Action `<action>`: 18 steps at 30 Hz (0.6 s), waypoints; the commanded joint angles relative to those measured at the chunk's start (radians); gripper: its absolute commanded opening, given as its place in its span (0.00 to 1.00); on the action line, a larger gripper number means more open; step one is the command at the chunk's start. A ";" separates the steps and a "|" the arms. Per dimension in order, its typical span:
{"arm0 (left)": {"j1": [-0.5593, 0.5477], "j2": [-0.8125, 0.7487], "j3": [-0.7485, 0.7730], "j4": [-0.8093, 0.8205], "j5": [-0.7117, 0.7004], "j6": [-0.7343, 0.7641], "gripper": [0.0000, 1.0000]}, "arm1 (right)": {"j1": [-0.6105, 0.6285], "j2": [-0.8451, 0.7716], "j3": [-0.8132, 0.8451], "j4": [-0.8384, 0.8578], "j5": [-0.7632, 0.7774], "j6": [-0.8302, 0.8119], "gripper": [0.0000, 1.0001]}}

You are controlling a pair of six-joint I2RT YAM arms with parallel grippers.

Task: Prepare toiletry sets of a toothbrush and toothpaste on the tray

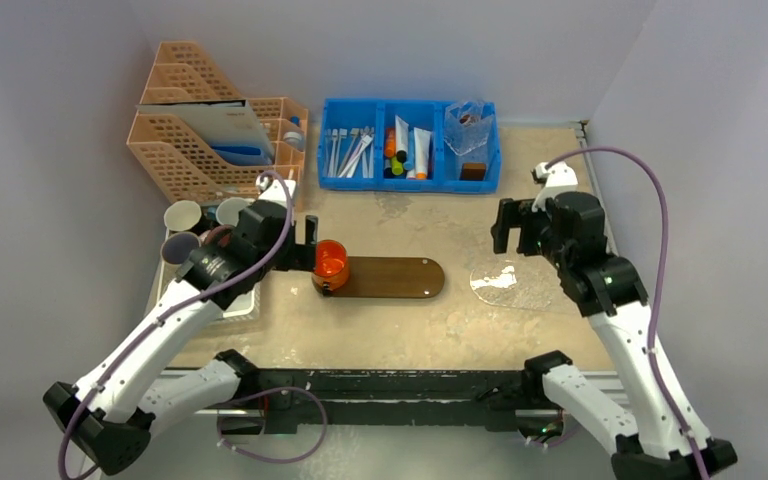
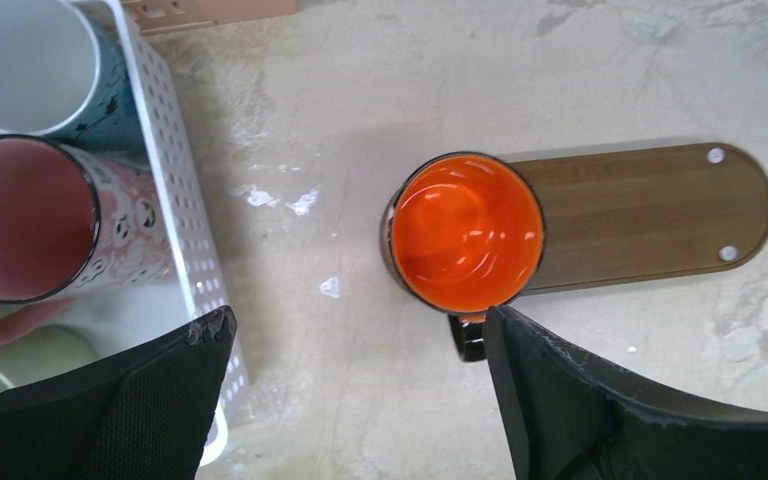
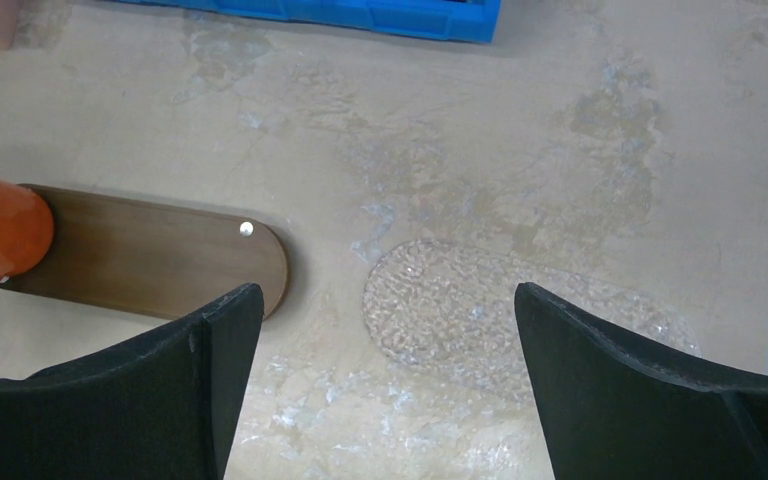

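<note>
Inspection finds one dark wooden tray (image 1: pixel 400 278) at mid-table, with one orange mug (image 2: pixel 468 232) standing on its left end. The toothbrushes (image 1: pixel 352 150) and pale tubes (image 1: pixel 421 150) lie in the left and middle of the three compartments of one blue bin (image 1: pixel 410 183) at the far edge, too small to count. Both end effectors are spread wide and hold nothing: the left gripper (image 2: pixel 355 318) is just left of the mug, and the right gripper (image 3: pixel 388 295) is over one clear textured oblong (image 3: pixel 480 310) right of the tray.
</note>
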State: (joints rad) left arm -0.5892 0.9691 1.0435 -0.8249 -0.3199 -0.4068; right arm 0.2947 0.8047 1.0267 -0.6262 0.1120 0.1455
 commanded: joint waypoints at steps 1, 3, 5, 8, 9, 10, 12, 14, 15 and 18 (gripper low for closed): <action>0.005 -0.093 -0.070 0.041 -0.059 0.066 0.94 | 0.004 0.108 0.085 0.031 -0.020 0.004 0.99; 0.005 -0.143 -0.117 0.070 -0.058 0.088 0.95 | 0.005 0.170 0.128 0.046 -0.020 0.012 0.99; 0.006 -0.186 -0.153 0.101 -0.055 0.113 0.95 | 0.004 0.239 0.175 0.059 -0.048 0.016 0.99; 0.005 -0.236 -0.184 0.132 -0.062 0.135 0.95 | 0.004 0.349 0.254 0.050 -0.094 0.036 0.99; 0.005 -0.248 -0.186 0.138 -0.062 0.136 0.95 | 0.004 0.391 0.284 0.049 -0.096 0.028 0.99; 0.006 -0.262 -0.194 0.148 -0.060 0.141 0.95 | 0.004 0.433 0.321 0.044 -0.098 0.025 0.99; 0.006 -0.282 -0.203 0.160 -0.062 0.147 0.95 | 0.004 0.525 0.396 0.038 -0.110 0.010 0.99; 0.006 -0.298 -0.206 0.163 -0.067 0.148 0.95 | 0.004 0.592 0.457 0.062 -0.110 -0.002 0.99; 0.005 -0.305 -0.206 0.164 -0.068 0.149 0.95 | 0.002 0.626 0.486 0.071 -0.110 -0.012 0.99; 0.005 -0.321 -0.209 0.167 -0.067 0.150 0.95 | -0.008 0.726 0.593 0.095 -0.129 -0.032 0.99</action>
State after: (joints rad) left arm -0.5892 0.6689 0.8417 -0.7105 -0.3717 -0.2790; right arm 0.2943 1.4525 1.4910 -0.5739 0.0261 0.1513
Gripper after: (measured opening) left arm 0.945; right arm 0.987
